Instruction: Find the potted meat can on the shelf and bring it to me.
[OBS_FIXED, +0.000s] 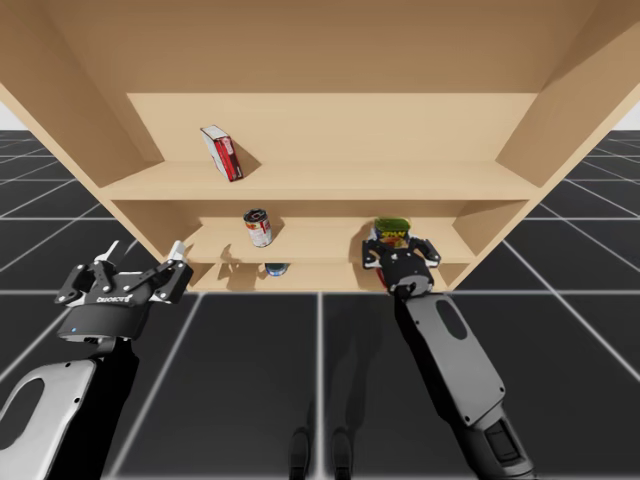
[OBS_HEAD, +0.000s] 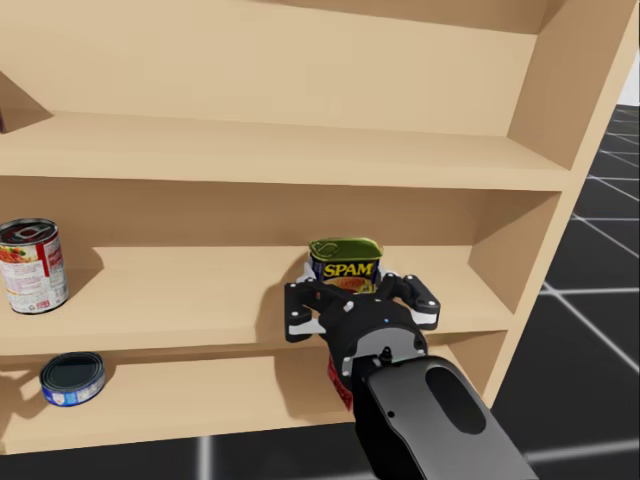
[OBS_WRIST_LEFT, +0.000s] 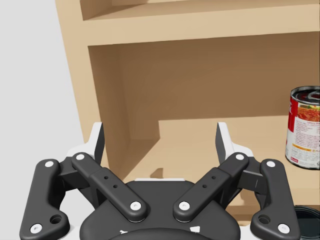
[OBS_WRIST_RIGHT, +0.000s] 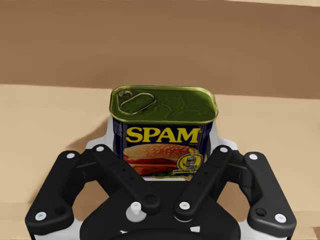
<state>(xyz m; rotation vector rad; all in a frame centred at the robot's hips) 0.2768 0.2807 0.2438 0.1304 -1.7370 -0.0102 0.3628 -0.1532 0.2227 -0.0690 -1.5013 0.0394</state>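
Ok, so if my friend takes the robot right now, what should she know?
Right gripper: shut on the potted meat can, a finger on each side.
Left gripper: open, holding nothing, near the shelf's left end.
The can stands upright on the middle shelf.
Done: can found and gripped. Left: lift it out, bring it back.
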